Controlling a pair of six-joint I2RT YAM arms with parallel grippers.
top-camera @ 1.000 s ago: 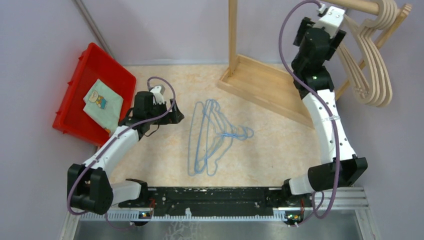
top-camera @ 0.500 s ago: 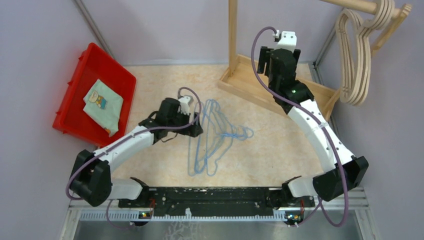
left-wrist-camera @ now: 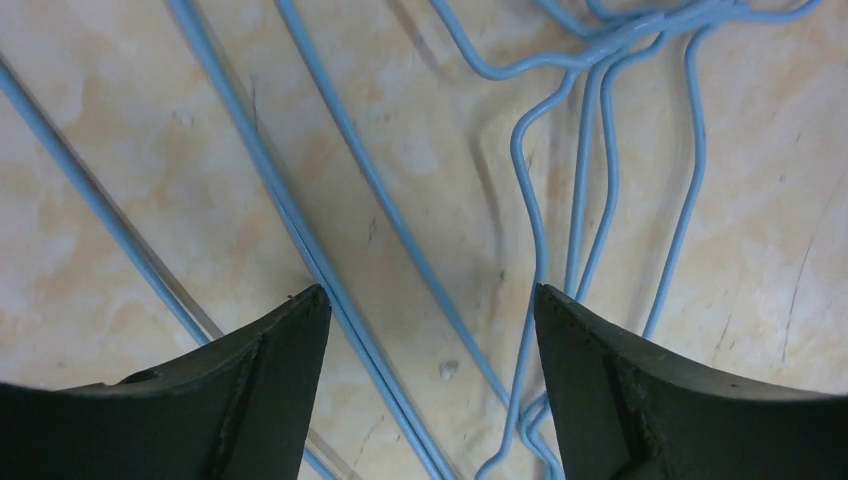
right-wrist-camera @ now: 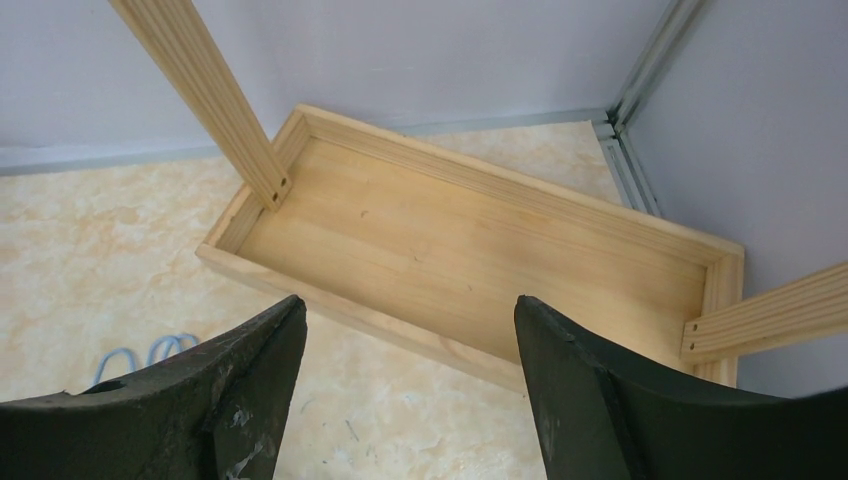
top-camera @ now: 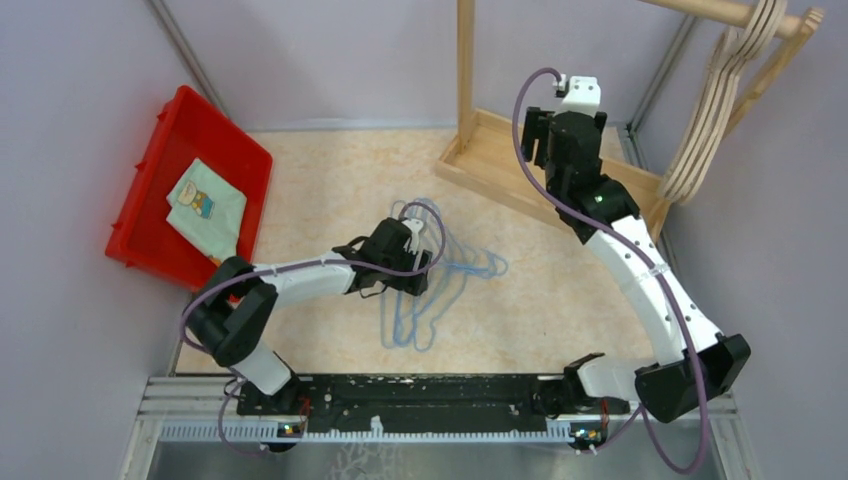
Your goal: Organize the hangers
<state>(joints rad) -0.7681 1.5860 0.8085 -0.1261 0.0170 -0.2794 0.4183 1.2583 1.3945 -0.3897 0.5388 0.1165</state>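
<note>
Several light-blue wire hangers point(top-camera: 445, 285) lie in an overlapping pile on the table's middle. My left gripper point(top-camera: 424, 266) hovers low over the pile, open; in the left wrist view the gripper point(left-wrist-camera: 430, 292) has blue wires point(left-wrist-camera: 345, 280) running between and beneath its fingers, none of them pinched. Beige wooden hangers point(top-camera: 712, 115) hang from the rod at the top right. My right gripper point(top-camera: 563, 135) is apart from them, above the rack's base, open and empty point(right-wrist-camera: 408, 300). The hooks of the blue hangers point(right-wrist-camera: 150, 352) peek past its left finger.
The wooden rack's base tray point(right-wrist-camera: 470, 235) sits at the back right with an upright post point(top-camera: 465, 70). A red bin point(top-camera: 150, 140) holding a folded cloth point(top-camera: 205, 205) stands at the left. Purple-grey walls close in behind and on both sides.
My left arm swung right from beside the red bin to over the blue hangers. My right arm came down from the rod and wooden hangers, which swung afterwards, to above the rack base.
</note>
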